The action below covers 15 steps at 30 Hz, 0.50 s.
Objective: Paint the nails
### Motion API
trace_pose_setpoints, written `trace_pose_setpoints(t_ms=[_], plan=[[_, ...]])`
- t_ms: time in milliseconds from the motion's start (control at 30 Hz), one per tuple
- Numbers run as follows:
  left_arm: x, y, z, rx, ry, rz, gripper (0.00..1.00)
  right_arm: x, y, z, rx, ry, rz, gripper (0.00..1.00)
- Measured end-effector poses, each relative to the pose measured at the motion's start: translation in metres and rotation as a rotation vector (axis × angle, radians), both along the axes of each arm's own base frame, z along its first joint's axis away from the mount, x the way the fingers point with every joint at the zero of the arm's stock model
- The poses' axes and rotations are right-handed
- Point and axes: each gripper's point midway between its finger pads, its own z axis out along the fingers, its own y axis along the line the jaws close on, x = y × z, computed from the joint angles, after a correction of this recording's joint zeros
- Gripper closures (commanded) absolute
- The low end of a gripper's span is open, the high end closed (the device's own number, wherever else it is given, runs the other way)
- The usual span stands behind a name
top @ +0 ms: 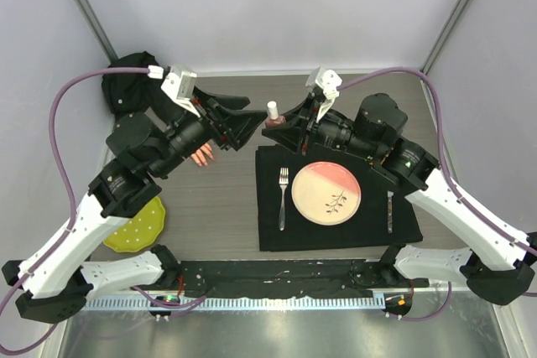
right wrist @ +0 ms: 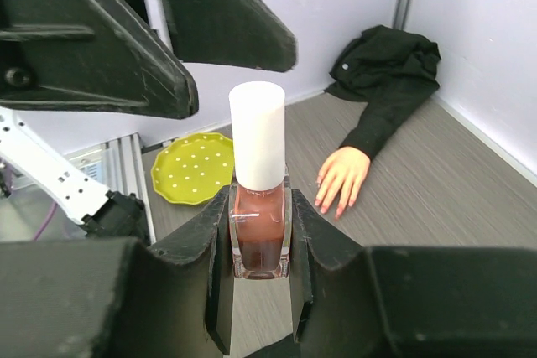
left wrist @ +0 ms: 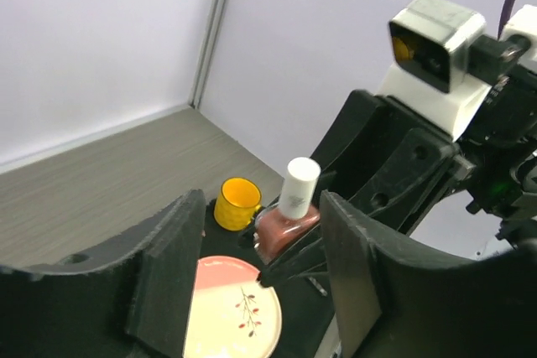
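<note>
The nails [right wrist: 323,205], small and glossy pinkish red, tip the fingers of a pale pink mannequin hand [right wrist: 344,173]. It lies flat on the left half of the grey wooden table [top: 220,207], with its black sleeve [right wrist: 388,81] bunched toward the far corner. From above, my left arm partly covers the hand, and neither of my pincers touches it.

My right pincer [right wrist: 258,245] is clamped on a polish bottle [right wrist: 258,228]. It holds the bottle upright by its brownish-red glass body, and the white cap [right wrist: 258,133] stands clear above the fingers. My left pincer [left wrist: 262,278] faces the bottle with its two fingers spread apart and nothing gripped between them. Seen from my right wrist, they sit just above and left of the cap, without touching it.

Near the bottle, a black placemat [top: 336,236] carries a pink and cream plate [top: 325,193] with a fork [top: 283,199] on its left. A small yellow cup [left wrist: 237,203] shows beside the bottle. A yellow-green dotted plate [top: 134,225] sits by my left arm
</note>
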Motion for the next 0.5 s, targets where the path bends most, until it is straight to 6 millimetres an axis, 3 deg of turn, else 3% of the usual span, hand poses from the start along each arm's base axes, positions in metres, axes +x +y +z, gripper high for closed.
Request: trace_pose_setpoints(t_ms=[100, 333, 433, 500], plan=[[0.004, -0.011, 0.000, 0.002, -0.016, 0.018, 0.44, 0.010, 0.003, -0.010, -0.024, 0.023, -0.034, 0.99], [0.010, -0.032, -0.013, 0.058, -0.012, 0.027, 0.52, 0.015, 0.001, -0.013, -0.030, 0.030, -0.063, 0.99], [0.014, -0.039, -0.019, 0.081, -0.011, 0.034, 0.61, 0.015, 0.001, -0.013, -0.030, 0.031, -0.067, 0.99], [0.015, -0.041, -0.019, 0.086, -0.010, 0.038, 0.74, 0.015, 0.001, -0.013, -0.031, 0.031, -0.066, 0.98]])
